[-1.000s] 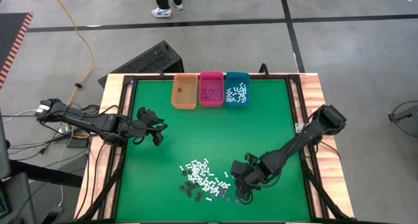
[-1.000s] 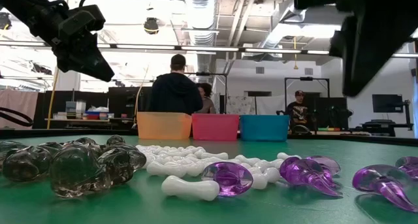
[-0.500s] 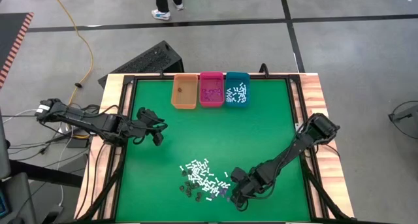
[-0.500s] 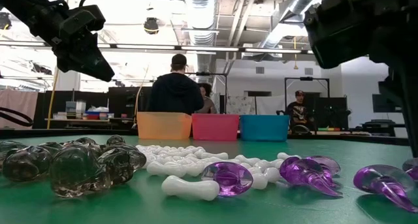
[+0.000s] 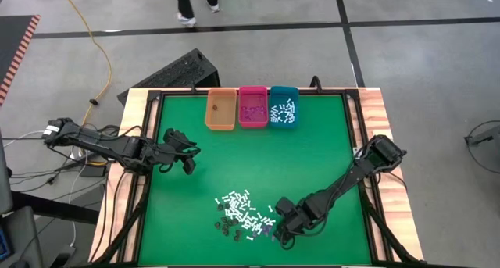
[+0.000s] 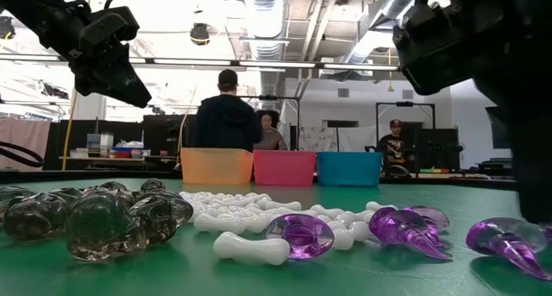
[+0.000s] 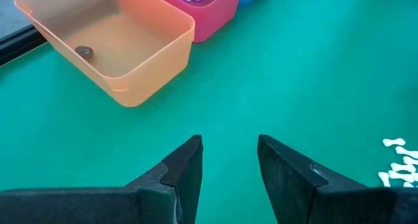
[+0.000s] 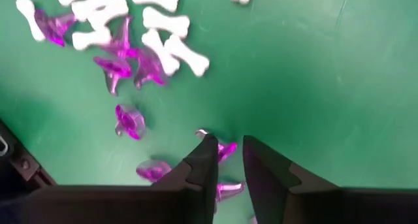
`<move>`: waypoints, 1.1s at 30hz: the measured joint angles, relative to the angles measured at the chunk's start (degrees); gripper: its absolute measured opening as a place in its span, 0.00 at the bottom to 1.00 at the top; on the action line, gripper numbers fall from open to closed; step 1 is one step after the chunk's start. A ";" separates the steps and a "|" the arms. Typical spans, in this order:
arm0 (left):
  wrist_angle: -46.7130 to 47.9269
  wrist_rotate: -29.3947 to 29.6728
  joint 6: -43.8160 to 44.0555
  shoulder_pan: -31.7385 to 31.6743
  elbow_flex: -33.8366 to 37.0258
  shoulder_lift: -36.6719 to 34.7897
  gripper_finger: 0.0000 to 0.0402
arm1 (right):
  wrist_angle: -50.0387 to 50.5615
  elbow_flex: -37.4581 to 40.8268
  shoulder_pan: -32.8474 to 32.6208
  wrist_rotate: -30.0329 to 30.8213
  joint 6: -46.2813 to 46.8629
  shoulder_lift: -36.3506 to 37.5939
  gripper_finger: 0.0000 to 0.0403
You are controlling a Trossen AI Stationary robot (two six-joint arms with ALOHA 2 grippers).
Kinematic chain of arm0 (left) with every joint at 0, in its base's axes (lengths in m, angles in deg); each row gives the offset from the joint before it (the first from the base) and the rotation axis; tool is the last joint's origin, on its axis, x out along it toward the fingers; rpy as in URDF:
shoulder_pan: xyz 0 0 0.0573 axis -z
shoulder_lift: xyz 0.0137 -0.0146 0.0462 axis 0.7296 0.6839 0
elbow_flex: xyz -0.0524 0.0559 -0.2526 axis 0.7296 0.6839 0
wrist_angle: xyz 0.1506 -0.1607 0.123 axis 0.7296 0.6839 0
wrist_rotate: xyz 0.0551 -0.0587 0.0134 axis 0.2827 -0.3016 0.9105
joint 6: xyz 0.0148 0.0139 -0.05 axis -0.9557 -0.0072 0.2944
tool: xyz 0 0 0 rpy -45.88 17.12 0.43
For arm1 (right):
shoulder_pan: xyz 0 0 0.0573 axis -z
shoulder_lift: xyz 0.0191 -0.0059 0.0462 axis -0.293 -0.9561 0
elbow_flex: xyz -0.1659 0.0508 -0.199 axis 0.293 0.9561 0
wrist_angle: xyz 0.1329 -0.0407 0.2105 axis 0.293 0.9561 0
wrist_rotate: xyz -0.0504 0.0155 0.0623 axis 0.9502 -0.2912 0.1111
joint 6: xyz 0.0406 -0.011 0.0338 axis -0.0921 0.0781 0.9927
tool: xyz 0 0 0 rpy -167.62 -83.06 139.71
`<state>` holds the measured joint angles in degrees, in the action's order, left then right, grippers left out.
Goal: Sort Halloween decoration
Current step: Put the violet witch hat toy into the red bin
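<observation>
Purple bits (image 8: 124, 54), white bones (image 5: 238, 201) and dark pieces (image 6: 95, 218) mostly lie in the near-table pile. Teal bin (image 5: 283, 108) holds bones, pink bin (image 5: 252, 108) purple, orange bin (image 7: 111, 41) one dark piece. Right gripper (image 8: 225, 149), fingers narrowly apart, straddles a purple bit (image 8: 225, 150); grip unclear. Left gripper (image 7: 228, 152) hovers apart, empty. Most sorting remains.

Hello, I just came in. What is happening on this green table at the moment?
A two-armed robot is sorting small plastic pieces into three bins at the far edge. The right gripper is down at the pile of pieces, its fingers closing around a purple piece. The left gripper waits open above bare green table. The teal bin holds white bones, the pink bin holds purple pieces, and the orange bin has one dark piece.
</observation>
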<state>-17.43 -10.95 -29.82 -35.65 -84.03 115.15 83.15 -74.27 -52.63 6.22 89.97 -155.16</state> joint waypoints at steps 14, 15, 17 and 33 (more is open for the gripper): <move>0.02 0.00 0.15 0.00 0.00 0.00 0.34 | 1.75 0.00 0.71 -0.64 -1.23 0.02 0.04; 0.02 0.00 0.15 0.00 0.00 0.00 0.34 | 1.71 0.00 0.95 -0.38 -2.26 0.02 0.04; 0.02 0.04 0.02 0.00 0.00 0.00 0.34 | 1.95 0.00 1.72 0.70 -4.34 0.02 0.04; 0.61 0.06 -0.21 0.00 0.00 0.00 0.34 | 6.30 -0.02 6.35 -5.83 -12.22 4.78 0.19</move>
<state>-16.83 -10.89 -30.04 -35.65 -84.03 115.15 89.45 -74.29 -46.28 0.39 77.75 -150.37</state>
